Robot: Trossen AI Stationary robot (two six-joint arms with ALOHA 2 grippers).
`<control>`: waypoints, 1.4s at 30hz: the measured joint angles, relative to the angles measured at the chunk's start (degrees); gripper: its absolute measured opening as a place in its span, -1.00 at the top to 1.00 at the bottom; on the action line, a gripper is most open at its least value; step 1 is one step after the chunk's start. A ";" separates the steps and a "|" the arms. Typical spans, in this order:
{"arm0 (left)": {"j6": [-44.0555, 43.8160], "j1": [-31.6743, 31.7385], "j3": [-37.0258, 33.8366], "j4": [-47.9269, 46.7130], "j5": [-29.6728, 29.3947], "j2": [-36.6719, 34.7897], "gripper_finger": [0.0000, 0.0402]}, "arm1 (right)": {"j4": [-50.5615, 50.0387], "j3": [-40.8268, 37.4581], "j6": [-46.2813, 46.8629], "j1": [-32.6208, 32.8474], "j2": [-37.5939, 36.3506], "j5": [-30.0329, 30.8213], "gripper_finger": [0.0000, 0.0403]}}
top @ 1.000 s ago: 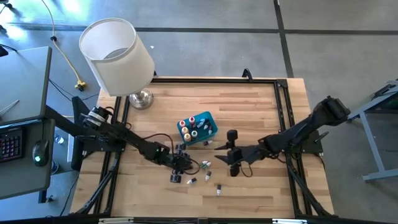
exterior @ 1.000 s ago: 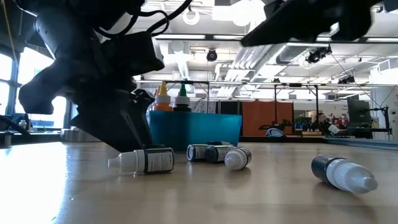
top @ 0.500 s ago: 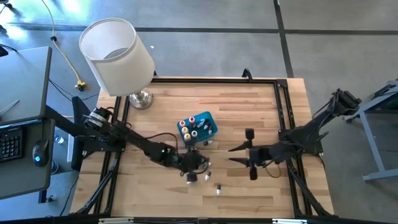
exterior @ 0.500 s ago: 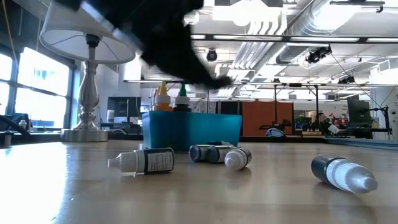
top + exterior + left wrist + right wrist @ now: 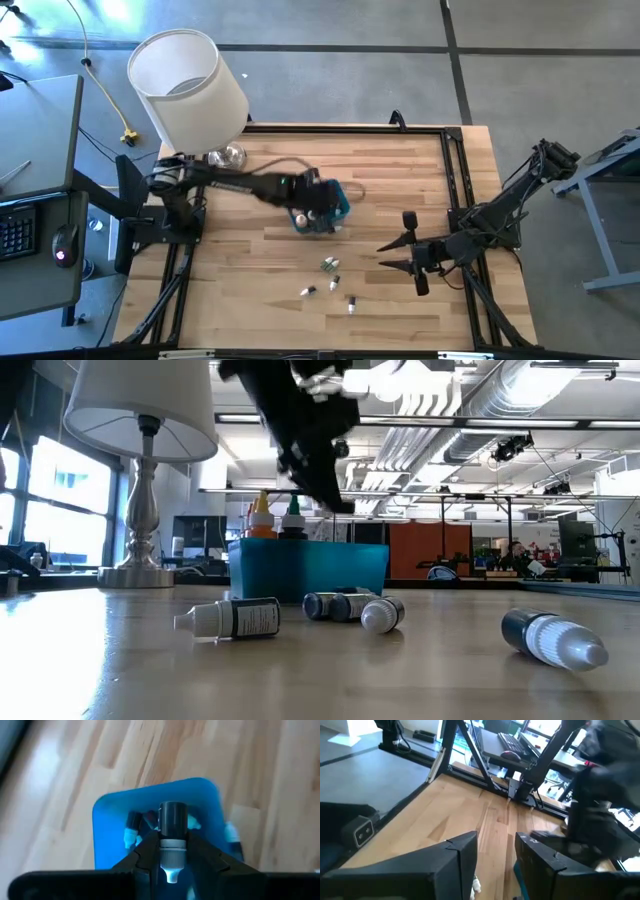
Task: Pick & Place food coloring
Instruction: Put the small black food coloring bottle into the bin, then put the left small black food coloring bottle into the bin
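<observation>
Room: a grey floor is showing around the wooden table (image 5: 400,170) in the high view; in the low view an open hall with ceiling pipes and windows is stretching behind it.
Lamp: a white-shaded lamp (image 5: 188,88) is standing at the table's upper left corner in the high view, and at the left of the low view.
Left gripper: the left gripper (image 5: 173,851) is hanging over the blue bin, just left of centre in the high view; its fingers (image 5: 145,851) are clamping tight on a dark bottle (image 5: 172,827), white tip pointing toward the wrist camera. In the low view it is showing as a dark shape at top centre, above the bin and clear of it.
Blue bin: the blue bin (image 5: 340,190) is sitting near the table's middle, with orange- and dark-capped bottles (image 5: 275,520) standing upright inside it.
Loose bottles: five food coloring bottles (image 5: 328,264) are lying on the wood below the bin in the high view, well apart from it. In the low view a white-tipped one (image 5: 228,619) is lying on its side at left, three are lying close together at centre, and another (image 5: 552,636) is lying at lower right.
Right gripper: the right gripper (image 5: 393,255) is waiting at the table's right of centre, its fingers standing apart with nothing between them.
</observation>
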 joint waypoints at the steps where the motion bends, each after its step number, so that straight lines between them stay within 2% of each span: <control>1: -0.17 1.40 -0.02 -0.54 2.24 0.24 0.64 | -0.12 0.00 -0.01 0.00 0.00 -0.01 0.37; 7: 2.28 5.73 -0.18 -1.11 4.29 1.53 0.53 | -1.07 0.00 -0.03 -0.20 0.00 -0.03 0.37; 12: 4.10 6.11 -0.10 0.64 4.24 2.59 0.33 | -2.06 0.00 -0.01 -0.20 0.01 -0.29 0.37; 15: 4.05 5.61 -0.01 1.89 4.54 2.52 0.25 | -3.62 0.00 0.00 -0.65 1.38 -2.69 0.37; 18: 2.13 4.90 0.85 0.69 4.52 2.54 0.23 | -2.38 0.00 0.45 -2.17 6.16 -7.73 0.37; 22: 0.56 4.15 5.46 -1.65 5.64 1.23 0.22 | 5.59 0.02 0.04 -5.09 16.41 -16.38 0.37; 25: 1.30 3.07 10.20 -7.40 5.50 0.68 0.22 | 9.22 0.02 -3.67 -7.19 23.98 -28.99 0.37; 27: 2.17 2.43 13.45 -7.00 4.35 0.55 0.22 | 12.06 -0.01 -9.84 -8.38 27.92 -39.23 0.37; 29: 3.16 1.88 15.98 -7.82 4.20 0.42 0.22 | 16.54 -0.02 -12.34 -9.19 30.95 -45.61 0.37; 36: 6.94 0.77 19.90 -7.74 4.43 0.48 0.22 | 29.84 0.13 -10.32 -12.09 41.26 -46.30 0.37; 42: 7.80 0.82 20.25 -8.10 4.23 0.53 0.22 | 31.13 1.59 -7.08 -14.61 47.17 -48.47 0.37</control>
